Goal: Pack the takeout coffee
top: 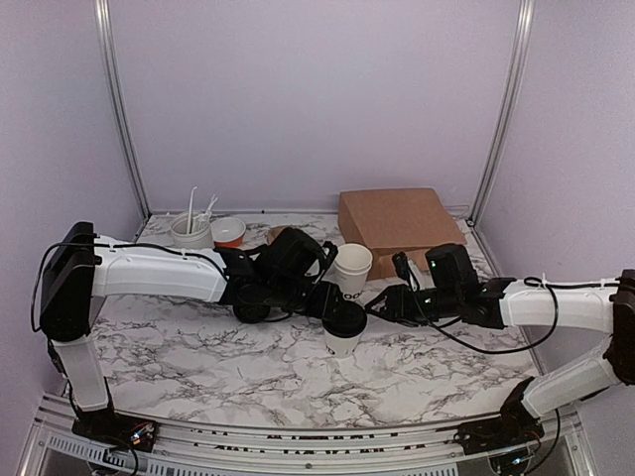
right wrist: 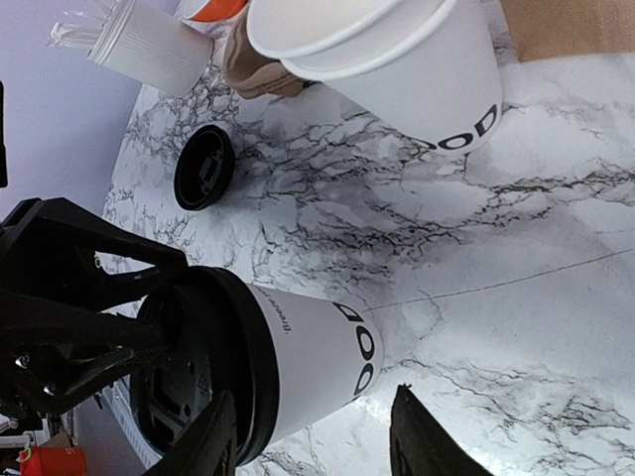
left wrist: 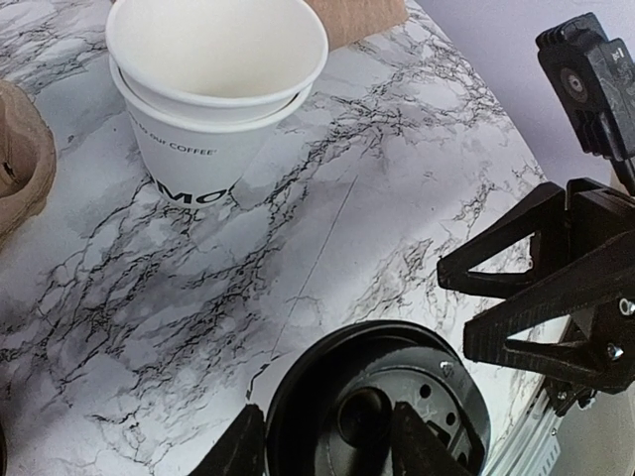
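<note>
On marbled tabletop (top: 198, 357), right gripper (left wrist: 454, 307) gapes beside takeout coffee (top: 343, 332); left gripper (left wrist: 327, 416) atop it, grip unclear.

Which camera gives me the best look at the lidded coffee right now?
Right wrist: the coffee shows lid and lettered side. Left wrist shows only its lid from above; top view shows it small.

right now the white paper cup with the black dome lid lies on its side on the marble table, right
No: the white paper cup with the black dome lid stands upright on the marble table, per the top external view.
</note>
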Available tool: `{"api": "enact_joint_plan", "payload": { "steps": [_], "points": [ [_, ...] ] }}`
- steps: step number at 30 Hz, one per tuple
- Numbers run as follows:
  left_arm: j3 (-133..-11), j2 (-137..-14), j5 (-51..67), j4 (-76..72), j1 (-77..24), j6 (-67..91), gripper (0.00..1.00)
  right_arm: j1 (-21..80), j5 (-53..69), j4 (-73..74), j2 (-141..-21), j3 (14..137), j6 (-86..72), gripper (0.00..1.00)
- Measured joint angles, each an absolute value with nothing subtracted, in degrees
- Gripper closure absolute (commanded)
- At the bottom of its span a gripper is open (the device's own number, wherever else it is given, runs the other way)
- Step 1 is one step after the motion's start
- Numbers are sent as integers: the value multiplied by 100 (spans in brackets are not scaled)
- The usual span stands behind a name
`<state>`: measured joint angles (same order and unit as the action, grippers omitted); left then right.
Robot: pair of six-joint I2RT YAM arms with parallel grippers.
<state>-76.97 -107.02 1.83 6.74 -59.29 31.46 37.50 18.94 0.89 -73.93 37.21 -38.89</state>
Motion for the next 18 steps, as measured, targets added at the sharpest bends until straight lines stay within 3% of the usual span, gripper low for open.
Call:
{"api": "enact_joint_plan", "payload": {
  "steps": [11, 18],
  "points": [
    [-7699, -10702, 207, 676, -5931, 3074, 56, 3732, 2060, -250, -7662, 3625, -3900, 53],
    [-7706, -10704, 252, 674, -5931, 3048, 56, 4023, 1837, -491, -7124, 3111, -4195, 55]
  ]
}}
